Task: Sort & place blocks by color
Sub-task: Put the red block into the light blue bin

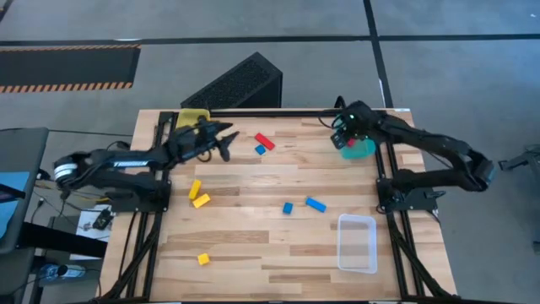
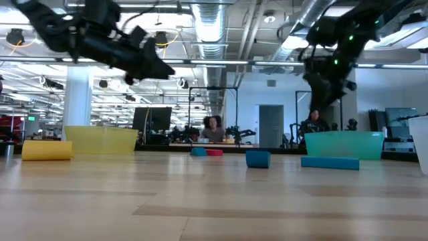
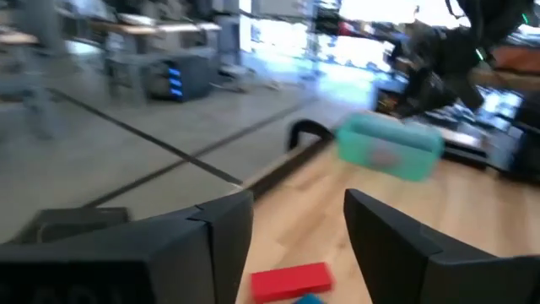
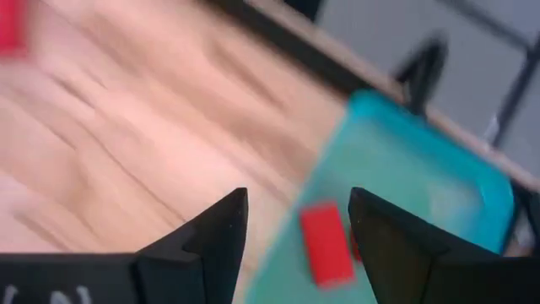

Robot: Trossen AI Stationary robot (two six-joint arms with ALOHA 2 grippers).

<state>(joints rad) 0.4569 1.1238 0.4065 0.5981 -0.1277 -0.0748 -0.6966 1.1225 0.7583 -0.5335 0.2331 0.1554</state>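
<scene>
A red block (image 4: 326, 243) lies inside the teal bin (image 1: 363, 149) at the table's (image 1: 253, 245) far right corner, beneath the right tool (image 4: 295, 221), whose fingers stand apart and empty. Red, blue and yellow blocks (image 1: 200, 200) dot the table's middle and left. The left tool (image 1: 226, 139), open and empty, hangs near the yellow bin (image 1: 191, 116) at the far left corner.

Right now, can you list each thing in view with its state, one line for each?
Left claw: open, empty, above the table beside the yellow bin.
Right claw: open, empty, over the teal bin.
Teal bin: holds a red block.
Clear bin: empty.
Other red block: on the table, unsorted.
Blue blocks: on the table, unsorted.
Yellow blocks: on the table, unsorted.
</scene>
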